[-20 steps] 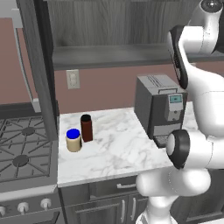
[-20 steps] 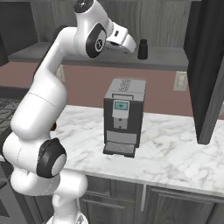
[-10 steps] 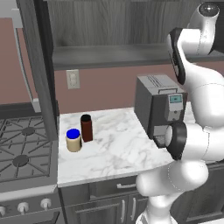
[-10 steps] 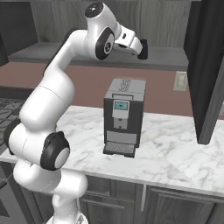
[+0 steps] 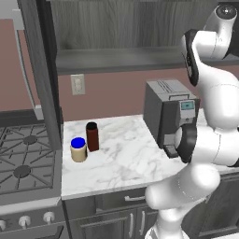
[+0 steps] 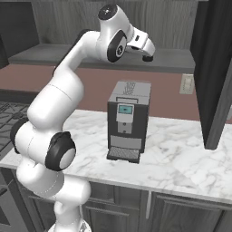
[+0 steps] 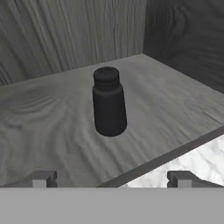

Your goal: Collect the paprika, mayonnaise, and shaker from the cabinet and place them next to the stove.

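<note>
The two-finger gripper [image 7: 111, 178] stands fully open, holding nothing. The small all-black tapered shaker [image 7: 108, 102] stands upright on the grey cabinet shelf board [image 7: 52, 127], apart from the fingertips [image 7: 43, 178].

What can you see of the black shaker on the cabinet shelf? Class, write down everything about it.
The shaker is a small, all-black, matt container with a round body that narrows slightly to a ribbed cap. It stands upright on the grey wood-grain shelf board of the cabinet, set back from the front edge and out from the corner where the walls meet. Only the shelf touches it. The open fingers sit short of it, one to each side.
</note>
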### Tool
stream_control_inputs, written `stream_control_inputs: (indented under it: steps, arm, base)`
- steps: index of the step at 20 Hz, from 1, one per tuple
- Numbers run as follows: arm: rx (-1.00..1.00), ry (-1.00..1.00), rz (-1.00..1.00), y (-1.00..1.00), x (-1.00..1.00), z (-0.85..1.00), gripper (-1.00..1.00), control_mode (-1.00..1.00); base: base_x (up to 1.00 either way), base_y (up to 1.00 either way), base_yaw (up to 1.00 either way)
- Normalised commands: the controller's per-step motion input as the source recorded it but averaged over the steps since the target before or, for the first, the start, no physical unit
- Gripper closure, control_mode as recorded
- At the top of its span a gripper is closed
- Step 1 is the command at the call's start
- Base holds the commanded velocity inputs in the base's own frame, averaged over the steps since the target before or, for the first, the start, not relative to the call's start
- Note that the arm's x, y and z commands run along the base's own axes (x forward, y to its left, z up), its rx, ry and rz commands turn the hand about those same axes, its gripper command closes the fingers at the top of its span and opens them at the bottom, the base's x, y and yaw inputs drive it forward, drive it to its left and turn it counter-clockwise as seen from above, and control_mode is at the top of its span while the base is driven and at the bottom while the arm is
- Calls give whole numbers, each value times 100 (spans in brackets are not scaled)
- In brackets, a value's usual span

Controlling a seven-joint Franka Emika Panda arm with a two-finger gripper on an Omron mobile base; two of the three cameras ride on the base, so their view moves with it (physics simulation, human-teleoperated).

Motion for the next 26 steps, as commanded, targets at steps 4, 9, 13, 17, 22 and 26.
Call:
stream_control_inputs:
  steps: [4, 9, 13, 17, 22, 26]
  arm:
    - [0, 0, 0, -8, 27, 0, -100, -100]
    - [0, 0, 0, -6, 25, 0, -100, -100]
    - [0, 0, 0, -12, 15, 0, -100, -100]
    - [0, 0, 0, -11, 8, 0, -100, -100]
    - [0, 0, 0, -9, 7, 0, -100, -100]
    - [0, 0, 0, -3, 10, -1, -100, -100]
  base:
    - [0, 0, 0]
    - [0, 0, 0]
    - [0, 0, 0]
    - [0, 0, 0]
    - [0, 0, 0]
    - [0, 0, 0]
